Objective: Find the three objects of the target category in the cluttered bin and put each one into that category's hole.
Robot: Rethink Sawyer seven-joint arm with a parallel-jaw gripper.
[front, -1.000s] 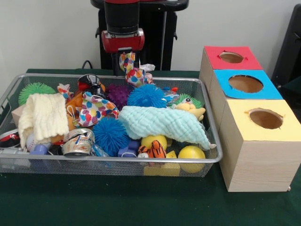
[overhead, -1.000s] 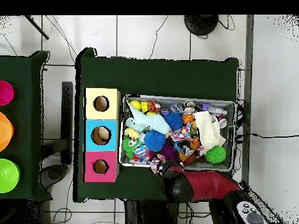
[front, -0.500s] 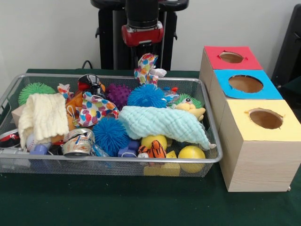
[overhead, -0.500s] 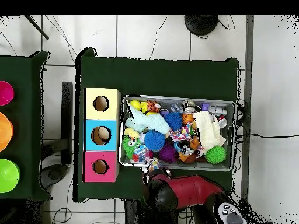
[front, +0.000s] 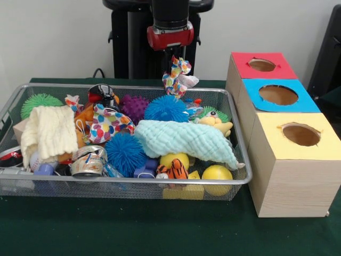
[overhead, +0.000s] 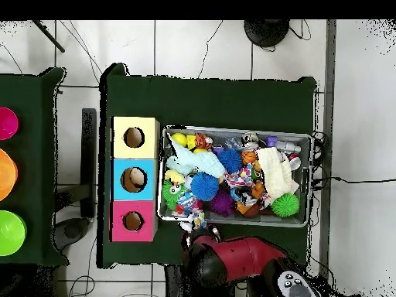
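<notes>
at the left of the front view a second polka-dot wrapper [front: 108, 124] still lies in the wire mesh bin [front: 128, 184], by the cream cloth [front: 49, 130]. top centre, your gripper [front: 176, 60] is closed on a polka-dot wrapper [front: 178, 76] dangling clear above the bin's far rim; over the last second it has carried it rightward and higher. at right, the yellow box's hole [front: 301, 134] waits, nearest the camera, so you're mid-transfer with the carry well short of it
</notes>
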